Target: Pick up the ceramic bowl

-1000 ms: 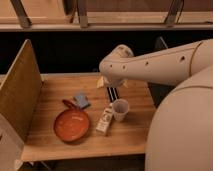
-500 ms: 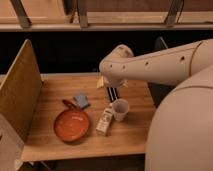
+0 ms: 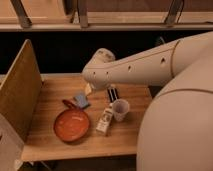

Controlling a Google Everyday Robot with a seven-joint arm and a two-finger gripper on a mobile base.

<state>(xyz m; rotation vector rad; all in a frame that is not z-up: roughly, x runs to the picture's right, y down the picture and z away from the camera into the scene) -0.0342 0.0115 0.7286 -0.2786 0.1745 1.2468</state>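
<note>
Nothing on the table has moved. The gripper [image 3: 113, 94], fingers spread and empty, hovers beside the cup [image 3: 120, 109]; the bowl [image 3: 72, 125] lies ungrasped.

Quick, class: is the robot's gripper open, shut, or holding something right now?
Gripper: open, holding nothing, over the table behind the white cup, away from the ceramic bowl.

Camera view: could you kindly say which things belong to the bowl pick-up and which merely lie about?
Job: ceramic bowl, front left on the table; gripper, open, above the table behind the white cup.
Lying about: white cup; small carton; blue-grey pad.
</note>
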